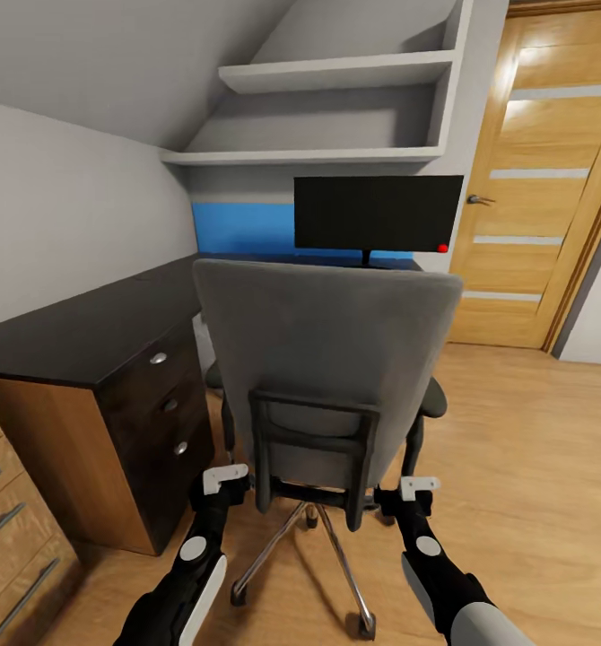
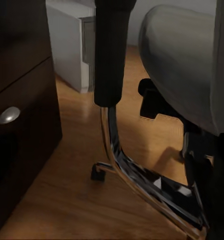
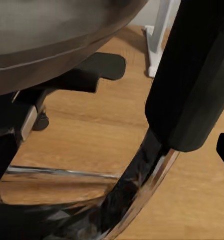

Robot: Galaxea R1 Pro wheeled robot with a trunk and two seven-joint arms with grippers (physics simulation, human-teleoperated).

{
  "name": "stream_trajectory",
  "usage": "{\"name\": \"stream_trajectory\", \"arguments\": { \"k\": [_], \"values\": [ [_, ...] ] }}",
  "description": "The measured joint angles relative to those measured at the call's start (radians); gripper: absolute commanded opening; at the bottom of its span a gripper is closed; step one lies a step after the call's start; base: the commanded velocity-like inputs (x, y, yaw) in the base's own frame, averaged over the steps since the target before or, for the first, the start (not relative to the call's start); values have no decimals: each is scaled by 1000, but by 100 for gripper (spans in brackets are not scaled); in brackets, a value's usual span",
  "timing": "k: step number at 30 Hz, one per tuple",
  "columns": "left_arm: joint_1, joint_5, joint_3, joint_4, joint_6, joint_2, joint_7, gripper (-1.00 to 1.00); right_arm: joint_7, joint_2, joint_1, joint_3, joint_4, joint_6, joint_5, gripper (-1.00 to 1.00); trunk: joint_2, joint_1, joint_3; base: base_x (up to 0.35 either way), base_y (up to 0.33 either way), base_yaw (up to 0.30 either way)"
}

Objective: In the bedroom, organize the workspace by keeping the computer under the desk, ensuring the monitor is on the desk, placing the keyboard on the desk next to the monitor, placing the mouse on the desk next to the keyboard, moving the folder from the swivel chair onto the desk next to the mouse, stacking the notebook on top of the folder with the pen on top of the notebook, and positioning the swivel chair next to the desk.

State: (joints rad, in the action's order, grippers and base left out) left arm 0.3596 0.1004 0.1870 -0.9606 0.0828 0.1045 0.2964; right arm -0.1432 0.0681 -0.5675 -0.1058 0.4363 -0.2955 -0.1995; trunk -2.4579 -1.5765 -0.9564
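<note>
The swivel chair (image 1: 327,359) stands right in front of me, its tall grey back towards me. My left gripper (image 1: 222,480) and right gripper (image 1: 417,489) are low on either side of that back, both open beside the black armrest posts (image 2: 112,50) (image 3: 192,90). Beyond the chair, the monitor (image 1: 377,213) stands on the black desk (image 1: 94,323) in front of its blue back panel (image 1: 242,229). The pale computer (image 2: 66,45) stands on the floor under the desk. The chair's back hides its seat; keyboard, mouse, folder, notebook and pen are out of view.
The desk's dark drawer unit (image 1: 161,404) is close to the chair's left side. A light wooden drawer chest (image 1: 13,529) stands at the near left. A wooden door (image 1: 543,179) and open wooden floor (image 1: 534,431) are to the right. Wall shelves (image 1: 336,72) hang above the monitor.
</note>
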Motion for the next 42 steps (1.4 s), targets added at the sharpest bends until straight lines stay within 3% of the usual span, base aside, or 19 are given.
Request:
{"name": "stream_trajectory", "arguments": {
  "k": [2,13,34,42],
  "values": [
    [0,-2,-11,-1,0,0,-1,100,1,0,1,1,-3,0,4,100,0,0,0,334,0,0],
    [0,-2,10,0,0,0,-2,100,0,-1,0,-2,-2,-1,6,100,0,-1,0,131,0,0],
    [0,-2,12,0,0,-1,-6,100,2,0,1,3,-3,1,3,100,0,-1,0,-261,0,0],
    [0,-2,12,0,0,-1,-7,100,-3,3,1,4,-3,-9,2,100,0,-1,0,-83,0,0]
  ]
}}
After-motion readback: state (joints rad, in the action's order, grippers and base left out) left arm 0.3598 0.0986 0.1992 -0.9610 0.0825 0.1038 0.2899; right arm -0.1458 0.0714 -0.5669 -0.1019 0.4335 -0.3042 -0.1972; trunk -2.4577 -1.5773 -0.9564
